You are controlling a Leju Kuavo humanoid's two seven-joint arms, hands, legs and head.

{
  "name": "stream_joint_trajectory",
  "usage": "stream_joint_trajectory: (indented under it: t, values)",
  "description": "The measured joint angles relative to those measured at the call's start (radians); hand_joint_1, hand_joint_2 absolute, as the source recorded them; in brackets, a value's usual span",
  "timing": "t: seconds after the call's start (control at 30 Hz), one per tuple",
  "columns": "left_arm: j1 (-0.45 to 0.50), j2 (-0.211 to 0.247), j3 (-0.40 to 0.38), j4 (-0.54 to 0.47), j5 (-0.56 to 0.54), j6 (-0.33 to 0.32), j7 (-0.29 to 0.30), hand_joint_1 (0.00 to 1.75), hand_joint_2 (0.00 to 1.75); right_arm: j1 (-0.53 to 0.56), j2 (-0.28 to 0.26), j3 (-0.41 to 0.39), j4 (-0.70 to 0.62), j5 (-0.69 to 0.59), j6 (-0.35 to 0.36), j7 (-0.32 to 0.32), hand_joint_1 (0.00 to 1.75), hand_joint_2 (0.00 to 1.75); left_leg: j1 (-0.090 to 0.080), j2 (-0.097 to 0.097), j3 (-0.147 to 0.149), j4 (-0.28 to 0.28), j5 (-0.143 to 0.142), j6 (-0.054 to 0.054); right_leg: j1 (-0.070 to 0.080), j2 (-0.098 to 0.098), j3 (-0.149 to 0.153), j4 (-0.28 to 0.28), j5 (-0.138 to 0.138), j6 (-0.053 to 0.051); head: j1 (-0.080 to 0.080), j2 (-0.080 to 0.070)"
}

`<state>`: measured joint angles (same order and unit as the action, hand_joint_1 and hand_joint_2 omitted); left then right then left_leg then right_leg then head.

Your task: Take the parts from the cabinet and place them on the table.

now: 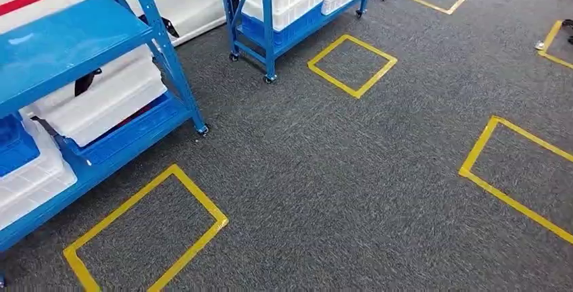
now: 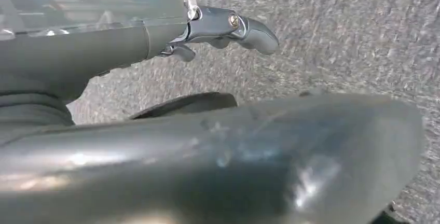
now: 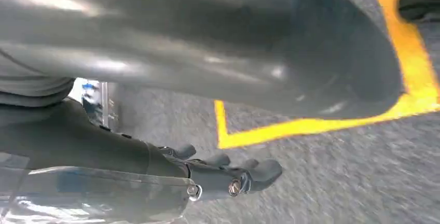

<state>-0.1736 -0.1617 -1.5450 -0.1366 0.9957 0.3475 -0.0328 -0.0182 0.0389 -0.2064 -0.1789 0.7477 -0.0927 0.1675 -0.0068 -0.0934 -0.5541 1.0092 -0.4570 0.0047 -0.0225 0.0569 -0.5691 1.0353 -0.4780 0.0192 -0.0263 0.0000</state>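
1. Hanging over the carpet point(image 1: 324, 170), the left hand point(image 2: 218, 32) holds nothing, its fingers loosely curled and apart.
2. The right hand point(image 3: 223, 175) is likewise empty (fingers slightly bent), above a yellow tape line point(image 3: 311, 125).
3. A blue shelf rack point(image 1: 74, 42) at ten o'clock carries white bins point(image 1: 101, 99); its parts cannot be made out.
4. A second rack point(image 1: 270, 8) stands at twelve; yellow tape squares point(image 1: 352, 65) mark the floor.

Bright even light, head view sharp; wrist views blurred w/ glare on thumbs.
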Motion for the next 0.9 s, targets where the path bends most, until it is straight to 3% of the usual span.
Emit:
stream_joint_trajectory:
  t: [0.07,0.1,0.13,0.17,0.23,0.27,0.3,0.37,0.4,0.43,0.47,0.57,0.6,0.63,0.67,0.7,0.73,0.77,0.8,0.83,0.9]
  values:
    - [0.001,0.000,0.000,0.000,0.000,0.000,0.000,0.00,0.00,-0.004,0.000,0.000,0.000,0.000,0.000,0.000,0.00,0.00,0.003,-0.016,-0.004,-0.005,0.002,-0.013,0.001,-0.016,0.004,-0.003,0.001,-0.012,0.000,0.000]
    - [0.001,0.001,0.000,0.000,0.000,0.000,0.000,0.00,0.00,-0.004,0.002,0.000,0.000,0.000,0.000,0.000,0.00,0.00,0.003,-0.007,-0.004,0.004,-0.005,-0.017,-0.006,-0.031,0.006,-0.012,0.006,-0.020,0.000,0.000]
    - [0.001,0.000,0.000,0.000,0.000,0.000,0.000,0.00,0.00,-0.002,0.002,0.000,0.000,0.000,0.000,0.000,0.00,0.00,0.002,0.041,-0.016,0.035,-0.030,-0.021,-0.004,-0.040,0.008,-0.015,0.006,-0.028,-0.002,0.000]
    - [-0.002,0.000,0.000,0.000,0.000,0.000,0.000,0.00,0.00,0.001,0.002,0.000,0.000,0.000,0.000,0.000,0.00,0.00,0.004,0.069,-0.048,0.101,-0.073,-0.027,-0.002,-0.053,0.008,-0.015,0.005,-0.034,-0.006,0.000]
    - [-0.002,0.001,0.000,0.000,0.000,0.000,0.000,0.00,0.00,0.005,0.001,0.000,0.000,0.000,0.000,0.000,0.00,0.00,0.010,0.081,-0.126,0.268,-0.151,-0.037,0.003,-0.079,0.006,-0.014,0.003,-0.036,-0.005,0.000]
    - [0.000,0.001,0.000,0.000,0.000,0.000,0.000,0.00,0.00,0.005,0.000,0.000,0.000,0.000,0.000,0.000,0.00,0.00,0.012,0.082,-0.150,0.319,-0.163,-0.040,0.004,-0.090,0.005,-0.013,0.003,-0.036,-0.005,0.000]
    - [0.003,0.001,0.000,0.000,0.000,0.000,0.000,0.00,0.00,0.005,0.000,0.000,0.000,0.000,0.000,0.000,0.00,0.00,0.012,0.084,-0.150,0.320,-0.150,-0.041,0.004,-0.101,0.006,-0.013,0.002,-0.036,-0.005,0.000]
    - [0.004,0.001,0.000,0.000,0.000,0.000,0.000,0.00,0.00,0.002,0.000,0.000,0.000,0.000,0.000,0.000,0.00,0.00,0.013,0.093,-0.078,0.183,-0.070,-0.038,0.005,-0.121,0.010,-0.012,-0.001,-0.033,-0.005,0.000]
    - [0.003,0.002,0.000,0.000,0.000,0.000,0.000,0.00,0.00,0.001,0.001,0.000,0.000,0.000,0.000,0.000,0.00,0.00,0.011,0.114,-0.024,0.082,-0.027,-0.033,0.005,-0.130,0.014,-0.012,-0.003,-0.030,-0.005,0.000]
    - [0.001,0.002,0.000,0.000,0.000,0.000,0.000,0.00,0.00,0.001,0.001,0.000,0.000,0.000,0.000,-0.001,0.00,0.00,0.008,0.158,0.014,0.012,-0.014,-0.025,0.007,-0.138,0.017,-0.012,-0.005,-0.027,-0.005,0.000]
    - [-0.002,0.002,0.000,0.000,-0.012,0.000,0.000,0.00,0.00,0.002,0.001,0.000,0.000,-0.001,0.000,-0.002,0.00,0.00,0.001,0.160,0.013,0.000,-0.017,-0.018,0.013,-0.146,0.018,-0.008,-0.009,-0.019,-0.003,0.000]
    - [0.027,0.022,0.000,0.000,-0.107,-0.023,-0.045,0.00,0.00,-0.002,0.001,-0.006,0.000,-0.040,-0.011,-0.023,0.00,0.00,-0.001,0.133,0.009,-0.002,-0.017,-0.005,0.010,-0.164,0.028,-0.016,-0.008,-0.003,-0.004,0.000]
    - [0.043,0.037,0.000,0.000,-0.146,-0.043,-0.078,0.00,0.00,-0.001,0.001,-0.012,-0.001,-0.050,-0.019,-0.033,0.00,0.00,0.006,0.123,0.020,-0.015,-0.007,0.005,0.010,-0.159,0.030,-0.013,-0.013,0.005,-0.004,0.000]
    - [0.058,0.052,0.000,0.000,-0.170,-0.060,-0.107,0.00,0.00,0.002,0.001,-0.018,-0.001,-0.056,-0.022,-0.036,0.00,0.00,0.009,0.118,0.024,-0.020,-0.003,0.009,0.005,-0.115,0.026,0.004,-0.029,0.009,-0.003,0.000]
    - [0.072,0.071,0.000,0.000,-0.180,-0.073,-0.131,0.00,0.00,0.006,0.001,-0.023,-0.001,-0.057,-0.024,-0.042,0.00,0.00,0.010,0.111,0.023,-0.020,-0.001,0.014,0.005,-0.080,0.001,0.054,-0.068,0.010,-0.003,0.000]
    - [0.082,0.081,0.000,0.001,-0.187,-0.081,-0.141,0.00,0.00,0.011,0.002,-0.026,0.000,-0.058,-0.024,-0.043,0.00,0.00,0.010,0.103,0.020,-0.020,0.001,0.017,0.004,-0.067,-0.037,0.133,-0.113,0.012,-0.003,0.000]
    - [0.087,0.091,0.000,0.003,-0.189,-0.083,-0.142,0.00,0.00,0.015,0.002,-0.030,0.000,-0.059,-0.024,-0.043,0.00,0.00,0.008,0.092,0.017,-0.020,0.001,0.018,0.002,-0.064,-0.080,0.220,-0.149,0.014,-0.003,0.000]
    - [0.090,0.098,0.000,0.004,-0.189,-0.084,-0.139,0.00,0.00,0.018,0.002,-0.034,0.000,-0.059,-0.024,-0.042,0.00,0.00,0.006,0.079,0.016,-0.019,0.001,0.018,0.002,-0.063,-0.112,0.281,-0.165,0.016,-0.003,0.000]
    - [0.091,0.101,0.000,0.004,-0.188,-0.083,-0.134,0.00,0.00,0.019,0.002,-0.036,0.000,-0.060,-0.024,-0.040,0.00,0.00,0.006,0.065,0.017,-0.018,0.001,0.018,0.001,-0.063,-0.122,0.299,-0.155,0.017,-0.003,0.000]
    - [0.092,0.105,0.000,0.005,-0.187,-0.083,-0.126,0.00,0.00,0.020,0.002,-0.038,0.000,-0.060,-0.023,-0.036,0.00,0.00,0.007,0.051,0.019,-0.017,0.001,0.018,0.000,-0.062,-0.110,0.267,-0.121,0.016,-0.003,0.000]
    - [0.095,0.106,0.003,0.004,-0.150,-0.067,-0.124,0.00,0.00,0.020,0.002,-0.044,0.000,-0.059,-0.018,-0.034,0.00,0.00,0.009,0.024,0.023,-0.012,-0.003,0.011,-0.002,-0.047,-0.035,0.099,-0.021,0.013,-0.003,0.000]
